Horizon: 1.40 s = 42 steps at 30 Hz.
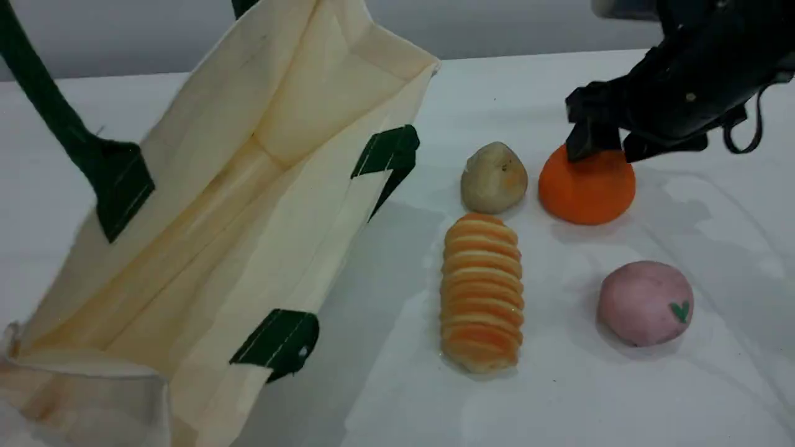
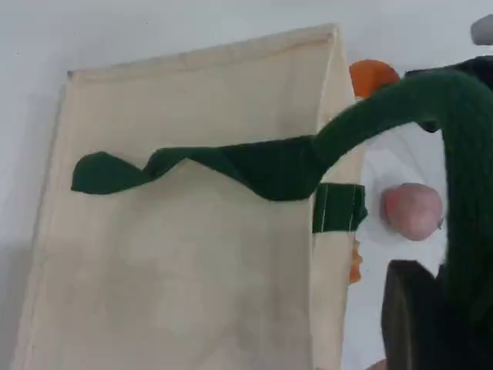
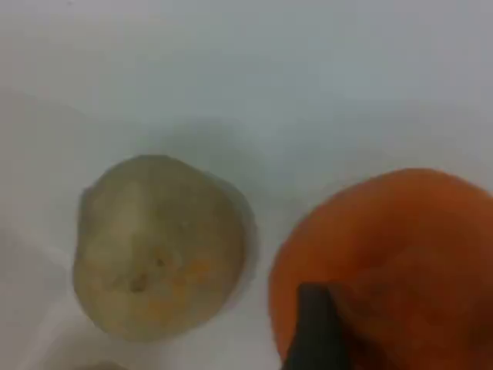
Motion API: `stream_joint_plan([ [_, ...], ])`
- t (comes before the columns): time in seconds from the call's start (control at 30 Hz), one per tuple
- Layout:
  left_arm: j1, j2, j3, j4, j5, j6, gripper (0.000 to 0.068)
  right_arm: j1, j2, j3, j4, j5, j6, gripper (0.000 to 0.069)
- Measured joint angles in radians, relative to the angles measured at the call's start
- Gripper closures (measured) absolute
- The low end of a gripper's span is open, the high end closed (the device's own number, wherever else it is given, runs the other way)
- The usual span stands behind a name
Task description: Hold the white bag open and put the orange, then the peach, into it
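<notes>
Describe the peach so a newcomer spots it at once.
Find the white bag on the left, then the striped bread roll right of it. The peach lies right of that roll, nearer the camera than the orange. Only it is pink, with a green heart mark.

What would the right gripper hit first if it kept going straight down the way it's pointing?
The orange. The right gripper points down right over it, fingers straddling its top, possibly touching it; depth is hard to judge. The beige lump sits beside it, out of that line.
</notes>
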Motion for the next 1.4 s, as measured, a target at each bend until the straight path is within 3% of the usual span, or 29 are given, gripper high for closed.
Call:
stream_joint_plan([
  [0.23,0.000,0.000,0.000,0.000,0.001,0.000,0.0619,0.000,0.031,-0.035,0.000,0.018,0.000,0.0258],
  [0.33,0.000,0.000,0.000,0.000,0.003,0.000,0.0619,0.000,0.031,-0.035,0.000,0.018,0.000,0.0363],
  [0.47,0.000,0.000,0.000,0.000,0.003,0.000,0.0619,0.000,0.033,-0.035,0.001,0.018,0.000,0.0596],
  [0.53,0.000,0.001,0.000,0.000,0.003,0.004,0.0619,0.000,0.033,-0.035,0.001,0.018,0.000,0.0643],
  [0.93,0.000,0.011,0.000,-0.005,-0.011,0.048,0.0619,-0.001,-0.222,0.067,0.000,0.036,0.000,0.0663],
  [1.2,0.000,0.055,-0.034,-0.037,-0.046,0.074,0.0619,0.000,-0.470,0.117,-0.015,0.214,0.000,0.0663],
  [1.4,0.000,0.118,-0.133,-0.061,-0.034,0.074,0.0619,0.000,-0.536,0.117,-0.086,0.327,0.040,0.0663],
])
